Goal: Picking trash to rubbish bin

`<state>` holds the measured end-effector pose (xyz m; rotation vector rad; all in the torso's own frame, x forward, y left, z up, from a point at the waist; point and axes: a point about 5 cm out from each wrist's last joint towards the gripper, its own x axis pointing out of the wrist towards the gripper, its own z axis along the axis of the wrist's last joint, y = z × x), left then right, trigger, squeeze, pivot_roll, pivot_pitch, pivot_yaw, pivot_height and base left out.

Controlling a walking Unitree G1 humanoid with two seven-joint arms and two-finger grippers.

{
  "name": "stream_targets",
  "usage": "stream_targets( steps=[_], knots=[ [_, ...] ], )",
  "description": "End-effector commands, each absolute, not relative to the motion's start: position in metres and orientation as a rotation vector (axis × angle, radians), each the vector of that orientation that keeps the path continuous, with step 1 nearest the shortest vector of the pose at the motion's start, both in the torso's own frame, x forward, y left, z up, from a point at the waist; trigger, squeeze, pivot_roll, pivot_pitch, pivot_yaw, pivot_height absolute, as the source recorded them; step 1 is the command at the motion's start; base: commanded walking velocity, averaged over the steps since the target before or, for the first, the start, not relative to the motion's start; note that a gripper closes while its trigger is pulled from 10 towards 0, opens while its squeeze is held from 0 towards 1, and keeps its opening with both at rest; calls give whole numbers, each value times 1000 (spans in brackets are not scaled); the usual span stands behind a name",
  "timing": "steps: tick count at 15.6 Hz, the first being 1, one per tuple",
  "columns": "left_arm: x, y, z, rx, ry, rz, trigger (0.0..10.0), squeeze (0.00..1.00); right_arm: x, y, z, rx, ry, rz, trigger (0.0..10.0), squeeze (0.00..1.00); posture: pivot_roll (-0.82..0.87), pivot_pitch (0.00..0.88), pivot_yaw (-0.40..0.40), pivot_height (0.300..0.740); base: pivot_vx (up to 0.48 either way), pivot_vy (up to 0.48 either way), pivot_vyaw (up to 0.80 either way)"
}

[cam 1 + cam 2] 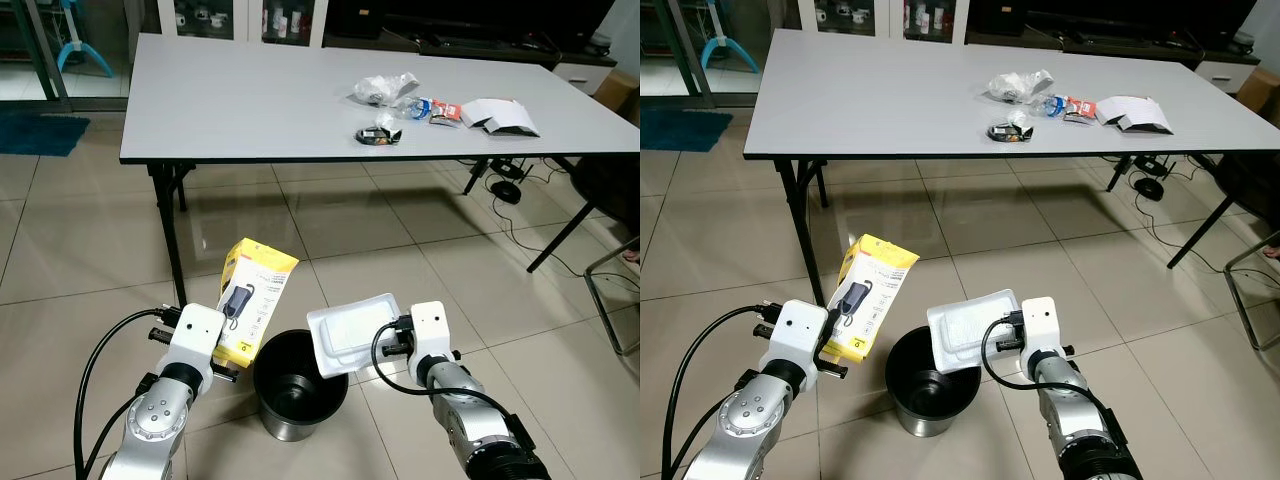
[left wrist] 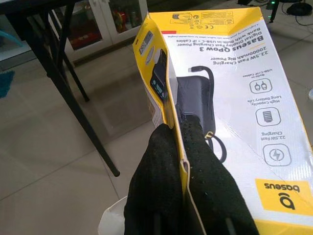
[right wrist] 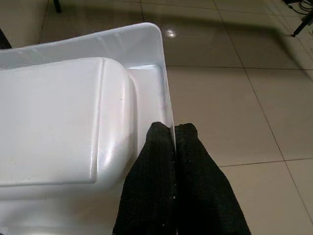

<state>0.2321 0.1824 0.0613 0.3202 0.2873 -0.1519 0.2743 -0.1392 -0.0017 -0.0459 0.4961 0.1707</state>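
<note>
Left hand [image 2: 183, 161] pinching yellow box [image 1: 252, 300], right hand [image 3: 173, 134] pinching white tray [image 1: 350, 332], over bin [image 1: 298, 395]

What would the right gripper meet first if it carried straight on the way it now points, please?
Probably the floor: the right gripper, shut on the white plastic tray, points forward and down past the bin with the tray overhanging it. Depth is unclear.

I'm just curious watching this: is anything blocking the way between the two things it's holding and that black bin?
Nothing visible does. The left gripper holds the yellow box and the right gripper the white tray right at the open rubbish bin.
</note>
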Motion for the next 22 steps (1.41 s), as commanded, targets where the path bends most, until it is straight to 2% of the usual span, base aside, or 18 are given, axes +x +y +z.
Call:
stream_targets(
  steps=[1,22],
  knots=[
    [236,179,63,321,272,-168,10000,0,277,-142,2,-58,484,167,10000,0,73,8,-134,740,341,0,0],
    [238,177,62,324,275,-186,10000,0,275,-140,0,-66,500,169,10000,0,75,11,-132,740,343,0,0]
  ],
)
